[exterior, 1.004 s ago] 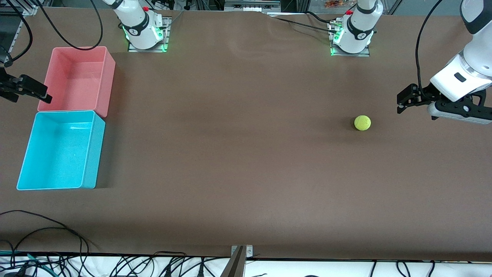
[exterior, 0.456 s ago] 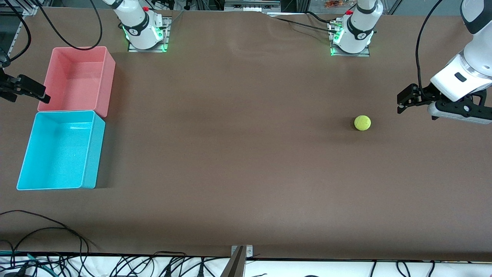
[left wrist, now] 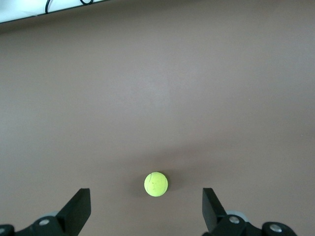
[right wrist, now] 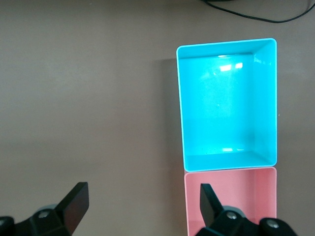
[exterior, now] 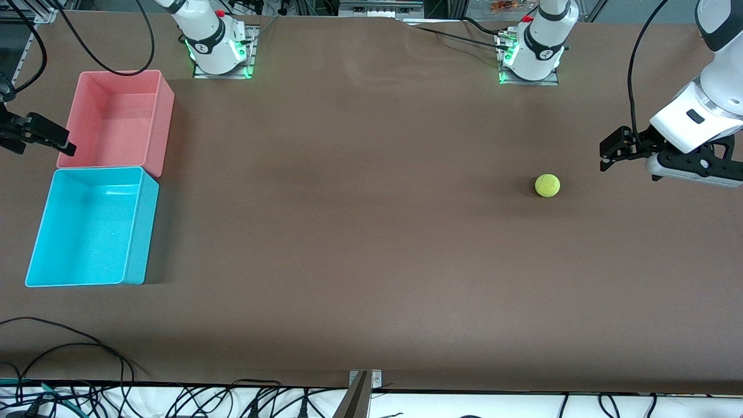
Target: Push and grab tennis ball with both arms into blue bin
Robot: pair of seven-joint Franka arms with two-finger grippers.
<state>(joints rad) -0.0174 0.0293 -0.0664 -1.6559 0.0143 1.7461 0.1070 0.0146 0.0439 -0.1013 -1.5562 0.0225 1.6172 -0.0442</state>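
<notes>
1. Biggest thing here is the table (exterior: 371,244), covered edge to edge in plain brown matting, nothing fancy. At the 6 o'clock edge of the front view there's a white strip with a tangle of black cables (exterior: 69,395), and a small metal bracket (exterior: 364,380) sits mid-edge.
2. Two white arms, bases glowing green at 11 and 1 o'clock. Both are partly cut off by the frame, so you only see chunks of them.
3. Two bins, touching end to end at the right arm's end of the table: the pink bin (exterior: 119,119), and the blue bin (exterior: 93,226) nearer the front camera. Both look empty.
4. The left gripper (exterior: 609,155) hangs over the mat at 3 o'clock, fingers spread wide, holding nothing.
5. The right gripper (exterior: 43,136) is at 9 o'clock, just beside the pink bin and mostly chopped off there; its wrist camera shows the fingers (right wrist: 74,201) wide apart and empty.
6. One tennis ball (exterior: 547,185), on the bare mat near the left gripper, not touching it, and well apart from the blue bin.
</notes>
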